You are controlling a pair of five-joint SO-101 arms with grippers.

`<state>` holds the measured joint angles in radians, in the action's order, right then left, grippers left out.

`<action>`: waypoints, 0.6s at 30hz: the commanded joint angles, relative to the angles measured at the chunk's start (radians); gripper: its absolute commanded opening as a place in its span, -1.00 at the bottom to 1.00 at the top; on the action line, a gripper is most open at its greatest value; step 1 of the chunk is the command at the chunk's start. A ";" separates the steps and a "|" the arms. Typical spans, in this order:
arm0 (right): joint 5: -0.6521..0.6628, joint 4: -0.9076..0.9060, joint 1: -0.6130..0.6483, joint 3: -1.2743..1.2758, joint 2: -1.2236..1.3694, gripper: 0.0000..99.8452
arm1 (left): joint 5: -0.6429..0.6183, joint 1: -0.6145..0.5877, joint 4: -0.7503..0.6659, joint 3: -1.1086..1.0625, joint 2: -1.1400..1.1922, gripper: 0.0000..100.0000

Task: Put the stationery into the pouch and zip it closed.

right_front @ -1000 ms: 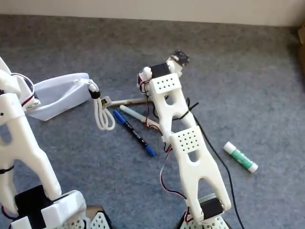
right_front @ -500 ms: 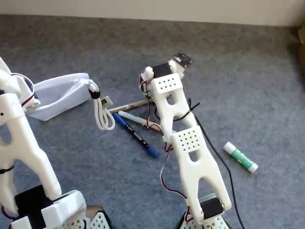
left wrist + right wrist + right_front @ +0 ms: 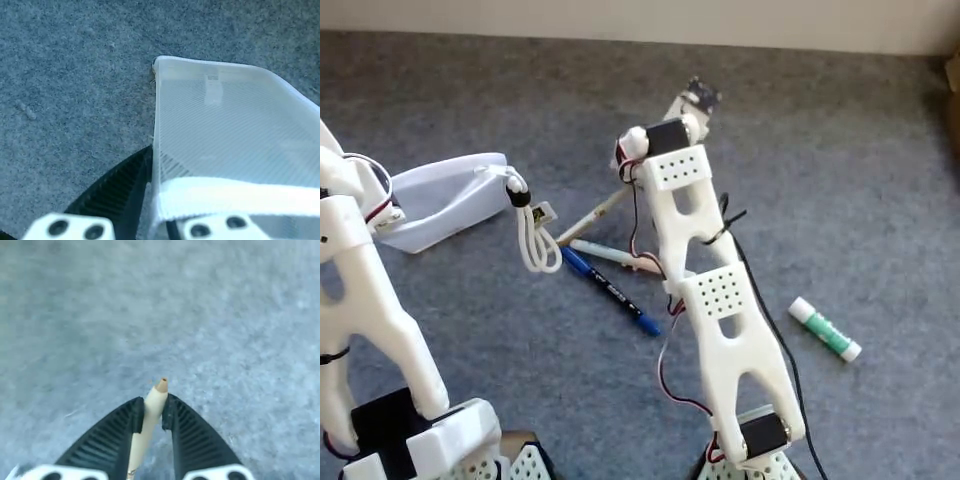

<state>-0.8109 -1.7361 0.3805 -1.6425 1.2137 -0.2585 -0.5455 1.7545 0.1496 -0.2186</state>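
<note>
A: Biggest things first. How many arms?

B: Two, both white: the left arm point(image 3: 370, 300) and the right arm point(image 3: 720, 310), over a grey carpet point(image 3: 840, 150).

A: And the pouch?

B: One pouch point(image 3: 440, 200) point(image 3: 225, 130) of white mesh, lying at the left side with its mouth gaping. The left gripper point(image 3: 156, 165) is clamped on its edge, one black jaw outside the mesh and the other showing through it.

A: How many pieces of stationery?

B: Four, and none is in the pouch. One beige pen point(image 3: 590, 215) point(image 3: 159, 390) is pinched in the right gripper point(image 3: 150, 407), its tip poking just past the jaws. It slants down toward a small tag point(image 3: 542, 212) beside the pouch's white cord loop point(image 3: 535, 245). One blue pen point(image 3: 610, 290) and one white marker point(image 3: 605, 250) lie flat on the carpet just beside the right arm, with their nearer ends close together by the loop.

A: The fourth?

B: One glue stick point(image 3: 825, 328), green and white, lying alone on the other side of the right arm, well apart from the rest.
</note>
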 commanded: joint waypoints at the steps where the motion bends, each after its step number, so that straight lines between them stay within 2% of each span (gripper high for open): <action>1: 0.087 0.007 -0.008 -0.105 -0.143 -0.99 | -0.003 -0.012 0.000 -0.005 0.001 -0.98; 18: 0.508 -0.018 0.073 -0.105 -0.400 -0.99 | -0.005 -0.007 0.000 -0.004 0.001 -0.98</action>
<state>-0.3690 -1.7392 0.4250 -1.6425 0.9283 -0.2585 -0.5455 1.7545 0.1496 -0.2186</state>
